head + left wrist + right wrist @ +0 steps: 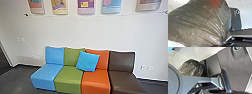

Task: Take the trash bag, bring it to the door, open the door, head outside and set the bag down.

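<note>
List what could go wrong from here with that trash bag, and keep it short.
The trash bag has thin, shiny film whose creases draw together at the left gripper, so it might tear or slip there.
It bulges out close to the robot's dark plate and could rub or snag on it.
The row of seats stands ahead, against the wall; driving straight on might bump it.

In the head view, a row of seats [68, 75] blocks the lower middle, before the wall [100, 32]; dark floor [21, 78] at lower left leaves passage. In the left wrist view, a bulging bag [199, 25] obstructs, partly covering the robot's plate [236, 20].
</note>
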Robot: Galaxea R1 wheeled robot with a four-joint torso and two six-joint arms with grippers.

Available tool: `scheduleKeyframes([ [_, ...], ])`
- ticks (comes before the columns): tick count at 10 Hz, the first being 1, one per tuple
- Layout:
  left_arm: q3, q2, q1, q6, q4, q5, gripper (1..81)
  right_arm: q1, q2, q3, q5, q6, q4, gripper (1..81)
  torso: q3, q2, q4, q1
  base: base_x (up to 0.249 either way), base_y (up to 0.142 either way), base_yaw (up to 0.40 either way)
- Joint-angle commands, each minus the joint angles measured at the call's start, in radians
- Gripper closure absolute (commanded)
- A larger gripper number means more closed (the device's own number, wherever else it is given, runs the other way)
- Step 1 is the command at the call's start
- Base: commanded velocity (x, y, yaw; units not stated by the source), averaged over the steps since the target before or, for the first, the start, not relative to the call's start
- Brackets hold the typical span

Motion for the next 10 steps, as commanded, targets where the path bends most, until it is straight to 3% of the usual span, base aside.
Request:
scheduleKeyframes([
  [1, -0.019, -0.006, -0.053, 0.005, -0.011, 0.077, 81.1, 0.041, -0.019, -0.058, -0.054, 0.002, -0.003, 1.0, -0.001, 0.091, 0.0, -0.059, 0.0, 0.0, 0.0],
  [6, -0.085, 0.036, -0.053, 0.005, -0.009, 0.077, 81.1, 0.041, -0.01, -0.161, -0.054, 0.01, -0.001, 1.0, 0.011, 0.275, 0.0, -0.178, 0.0, 0.0, 0.0],
  [7, -0.085, 0.037, -0.053, 0.005, -0.009, 0.074, 81.1, 0.041, -0.007, -0.163, -0.054, 0.01, 0.0, 1.0, 0.011, 0.211, 0.0, -0.137, 0.0, 0.0, 0.0],
  [9, -0.09, 0.039, -0.053, 0.005, -0.009, 0.065, 81.1, 0.041, 0.022, -0.186, -0.054, 0.01, -0.003, 1.0, 0.011, 0.258, 0.0, -0.168, 0.0, 0.0, 0.0],
  [10, -0.096, 0.043, -0.053, 0.005, -0.009, 0.065, 81.1, 0.041, 0.041, -0.206, -0.054, 0.01, -0.004, 1.0, 0.054, 0.268, 0.0, -0.174, 0.0, 0.0, 0.0],
])
